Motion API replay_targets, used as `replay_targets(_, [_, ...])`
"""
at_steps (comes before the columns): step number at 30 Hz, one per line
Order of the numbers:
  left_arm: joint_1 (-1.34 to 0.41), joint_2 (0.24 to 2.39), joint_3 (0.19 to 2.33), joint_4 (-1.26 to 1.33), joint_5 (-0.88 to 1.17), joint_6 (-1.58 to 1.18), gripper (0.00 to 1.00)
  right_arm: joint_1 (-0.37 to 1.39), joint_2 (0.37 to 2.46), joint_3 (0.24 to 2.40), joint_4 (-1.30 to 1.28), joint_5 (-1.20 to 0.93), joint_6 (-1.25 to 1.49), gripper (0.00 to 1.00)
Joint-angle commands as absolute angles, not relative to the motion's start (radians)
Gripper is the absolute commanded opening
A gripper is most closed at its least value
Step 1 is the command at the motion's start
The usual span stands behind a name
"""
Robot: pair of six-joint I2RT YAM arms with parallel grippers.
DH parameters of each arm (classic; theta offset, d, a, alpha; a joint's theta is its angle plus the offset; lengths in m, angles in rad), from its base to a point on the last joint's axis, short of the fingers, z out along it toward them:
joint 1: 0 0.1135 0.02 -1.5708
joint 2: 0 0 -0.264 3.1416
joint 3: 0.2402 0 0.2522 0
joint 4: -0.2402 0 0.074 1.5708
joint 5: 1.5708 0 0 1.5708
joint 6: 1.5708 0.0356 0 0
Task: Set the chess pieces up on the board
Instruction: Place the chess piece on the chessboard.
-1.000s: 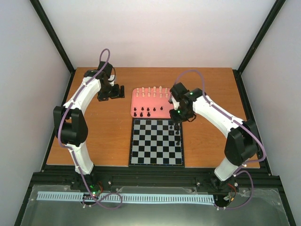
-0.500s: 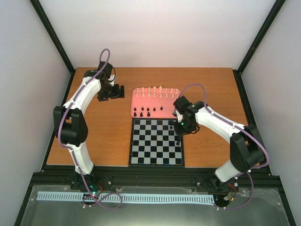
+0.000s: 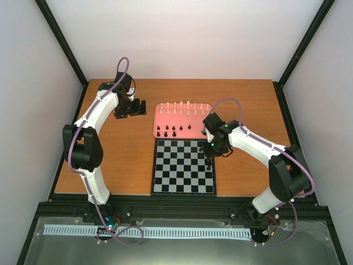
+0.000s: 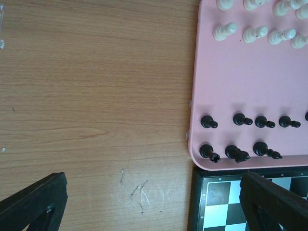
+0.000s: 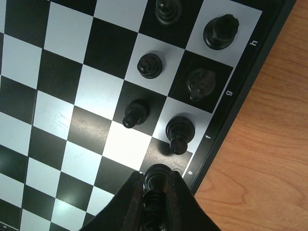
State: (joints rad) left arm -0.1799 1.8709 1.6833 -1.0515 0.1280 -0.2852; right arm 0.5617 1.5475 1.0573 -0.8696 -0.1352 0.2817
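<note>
Now that the right gripper (image 5: 155,195) has slid down the board (image 5: 57,77) along its three-o'clock edge, fingers pinching a black piece (image 5: 158,173), the e-square placement looks imminent; the left gripper (image 4: 154,204) idles, spread wide.

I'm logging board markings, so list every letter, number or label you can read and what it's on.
"h": board border, right wrist view.
"g": same border.
"f": same border.
"e": same border.
Other border marks, both wrist views: too small to read.
</note>
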Motion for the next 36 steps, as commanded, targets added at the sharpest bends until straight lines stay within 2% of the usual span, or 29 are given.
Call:
replay_targets(1, [-0.18, 1.878, 1.707, -1.049, 0.13, -0.293, 1.0, 0.567, 1.568, 1.046, -0.839, -0.136, 0.295, 0.11])
replay_targets(28, [-0.18, 1.878, 1.696, -1.043, 0.131, -0.294, 1.0, 0.567, 1.616, 1.033, -0.845, -0.142, 0.291, 0.12])
replay_targets(36, [-0.179, 1.875, 1.694, -1.043, 0.133, -0.293, 1.0, 0.568, 1.611, 1.032, -0.848, -0.134, 0.29, 0.29])
